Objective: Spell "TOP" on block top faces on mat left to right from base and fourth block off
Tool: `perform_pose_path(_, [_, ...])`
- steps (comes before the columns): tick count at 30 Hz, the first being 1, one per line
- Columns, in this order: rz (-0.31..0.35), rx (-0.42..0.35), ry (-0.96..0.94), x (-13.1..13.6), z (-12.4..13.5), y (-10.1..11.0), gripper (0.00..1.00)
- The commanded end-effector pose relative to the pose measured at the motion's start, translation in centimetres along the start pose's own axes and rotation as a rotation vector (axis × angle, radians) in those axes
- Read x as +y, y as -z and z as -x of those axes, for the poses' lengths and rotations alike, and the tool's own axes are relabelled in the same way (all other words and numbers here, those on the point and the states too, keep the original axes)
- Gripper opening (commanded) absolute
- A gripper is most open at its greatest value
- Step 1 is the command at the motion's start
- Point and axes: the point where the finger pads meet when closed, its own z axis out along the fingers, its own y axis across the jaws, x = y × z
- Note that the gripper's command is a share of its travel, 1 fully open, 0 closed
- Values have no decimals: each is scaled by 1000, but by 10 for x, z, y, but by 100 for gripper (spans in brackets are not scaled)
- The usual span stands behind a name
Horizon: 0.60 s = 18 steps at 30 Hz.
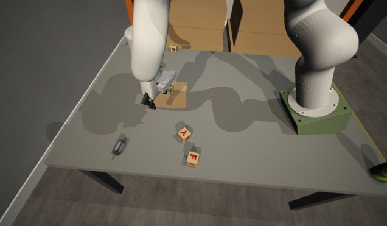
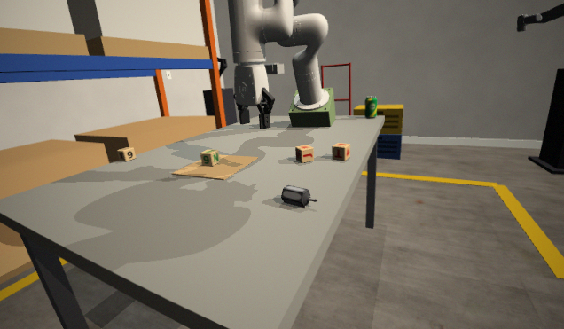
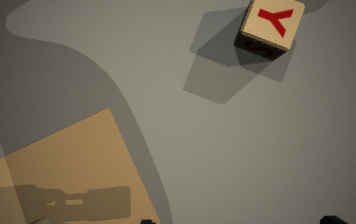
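Observation:
My gripper is open and empty, above the table around the mat's edge. The tan mat bears one block, with green N and 9 on its sides in the exterior view; its top letter is unclear. A block with a red Y on top sits off the mat, turned askew. A block with a red F on top is nearer the table's edge. A block showing a 9 lies at the far edge.
A small dark motor lies on the table. A green can stands at the table's end near the green robot base. Cardboard boxes stand beyond the edge by the 9 block.

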Motion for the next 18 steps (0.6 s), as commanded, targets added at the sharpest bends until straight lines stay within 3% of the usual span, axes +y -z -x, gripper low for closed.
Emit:
perform_pose_path(1, [10, 17, 1, -21, 22, -1, 100])
perform_pose_path(5, [11, 19, 1, -35, 35, -2, 100])
perform_pose_path(6, [14, 21, 1, -50, 48, -2, 100])
perform_pose_path(10, [14, 21, 1, -50, 48, -2, 100])
perform_pose_path(12, [24, 19, 2, -79, 73, -1, 100])
perform_pose_path(14, [24, 19, 2, -79, 73, -1, 100])
perform_pose_path(18, [36, 12, 5, -105, 93, 0, 100])
